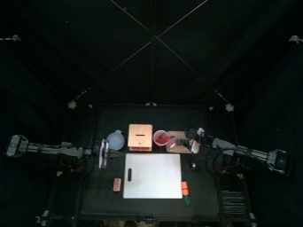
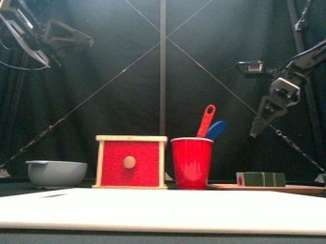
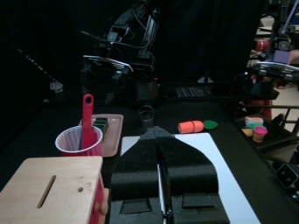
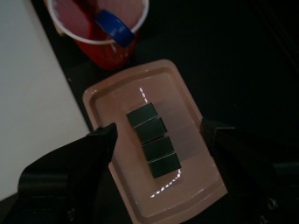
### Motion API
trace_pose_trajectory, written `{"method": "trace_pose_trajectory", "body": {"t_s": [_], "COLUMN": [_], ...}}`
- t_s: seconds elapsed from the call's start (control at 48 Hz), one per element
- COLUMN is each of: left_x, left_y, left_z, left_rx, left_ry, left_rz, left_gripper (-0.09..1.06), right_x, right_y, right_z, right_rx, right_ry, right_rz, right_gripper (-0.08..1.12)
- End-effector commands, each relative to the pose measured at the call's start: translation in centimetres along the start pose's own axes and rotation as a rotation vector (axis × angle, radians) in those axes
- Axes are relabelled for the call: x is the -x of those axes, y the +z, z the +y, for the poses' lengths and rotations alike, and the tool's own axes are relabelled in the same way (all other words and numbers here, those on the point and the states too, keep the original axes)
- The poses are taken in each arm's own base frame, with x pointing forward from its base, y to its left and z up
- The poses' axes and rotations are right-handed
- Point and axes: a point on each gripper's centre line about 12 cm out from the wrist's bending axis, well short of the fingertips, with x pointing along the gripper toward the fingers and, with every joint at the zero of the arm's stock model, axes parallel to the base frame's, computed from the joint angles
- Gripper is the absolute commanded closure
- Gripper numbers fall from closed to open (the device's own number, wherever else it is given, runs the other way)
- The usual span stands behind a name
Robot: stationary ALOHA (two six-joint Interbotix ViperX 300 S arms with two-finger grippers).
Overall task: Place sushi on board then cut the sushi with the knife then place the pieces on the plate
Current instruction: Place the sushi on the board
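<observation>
Curtains of black are hanging round the booth, and the black counter (image 1: 101,197) is filling the lower half of the top view. A white cutting board (image 1: 154,176) is lying bare at the lower centre of that frame. Behind it, in the front view, things are lining up in a row:

- a blue-grey bowl (image 2: 56,172) at the lower left
- a pale wooden box (image 2: 132,162) with a red drawer front
- a red cup (image 2: 192,164) at the centre, carrying a red knife (image 2: 205,119) and a blue knife (image 2: 216,129)

Right of the cup, the pink tray (image 4: 166,83) is sitting on the counter. The sushi (image 2: 261,178), a roll of dark green blocks, is resting whole in the middle of it. A few small toy foods (image 1: 186,188) are lying at the board's side edges.

The right arm is reaching in from the right of the top view and bending down over the tray. Its right tool (image 4: 160,133) is hanging above the sushi with jaws spread wide, one on either side of the roll and clear of it. The left arm is coming in from the left of the frame and staying high, at the upper left of the front view. The left tool (image 3: 158,134) is hovering near the bowl with its jaws pressed together and pinching nothing.
</observation>
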Motion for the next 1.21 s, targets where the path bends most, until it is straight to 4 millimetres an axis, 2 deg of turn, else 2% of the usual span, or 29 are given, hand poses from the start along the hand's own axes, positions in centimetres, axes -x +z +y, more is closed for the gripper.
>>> {"method": "trace_pose_trajectory", "body": {"t_s": [0.021, 0.208, 0.708, 0.958, 1.208], "left_x": [-0.2, -0.1, 0.1, 0.1, 0.1], "left_y": [0.5, 0.3, -0.2, -0.3, -0.3], "left_z": [0.1, 0.1, 0.1, 0.1, 0.1], "left_rx": [-0.003, 0.001, -0.002, 0.0, 0.0], "left_ry": [0.003, 0.004, 0.007, 0.007, 0.006], "left_rz": [-0.017, -0.012, 0.0, 0.003, 0.003], "left_gripper": [1.0, 1.0, 1.0, 1.0, 1.0], "right_x": [-0.9, -3.0, -6.5, -7.6, -7.8], "right_y": [0.3, -0.4, -2.1, -3.0, -3.4], "right_z": [-0.5, -0.6, -0.3, -0.4, -0.8], "right_rx": [-0.012, -0.016, -0.012, -0.013, -0.021], "right_ry": [-0.012, -0.011, 0.005, 0.005, -0.002], "right_rz": [0.017, 0.096, 0.199, 0.244, 0.257], "right_gripper": [0.0, 0.01, 0.01, 0.01, 0.03]}}
